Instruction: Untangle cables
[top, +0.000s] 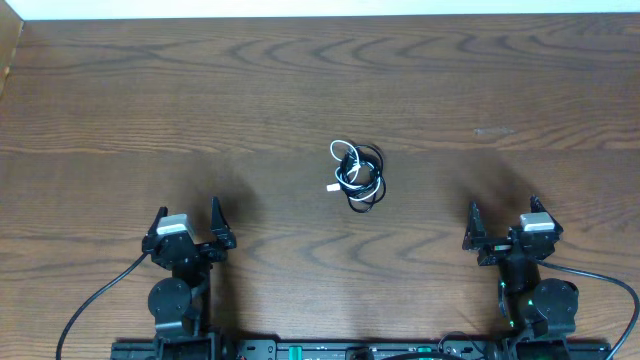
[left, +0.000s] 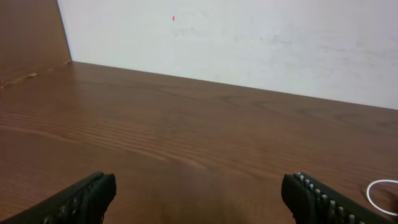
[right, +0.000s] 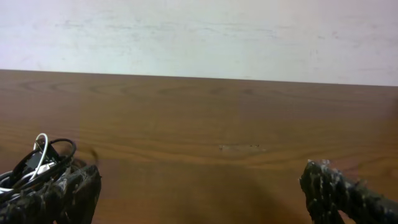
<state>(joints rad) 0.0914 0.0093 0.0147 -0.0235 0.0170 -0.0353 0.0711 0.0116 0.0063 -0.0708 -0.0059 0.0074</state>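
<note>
A white cable and a black cable lie tangled together in one small coil (top: 357, 176) at the middle of the wooden table. The coil also shows at the left edge of the right wrist view (right: 37, 165), partly behind the left finger. Only a bit of white loop (left: 380, 190) shows at the right edge of the left wrist view. My left gripper (top: 188, 231) is open and empty near the front left, well away from the coil. My right gripper (top: 510, 228) is open and empty near the front right, also apart from it.
The brown wooden table (top: 200, 110) ends at a white wall along the far side (top: 320, 8). Black arm wires run from both grippers toward the front edge (top: 95, 300).
</note>
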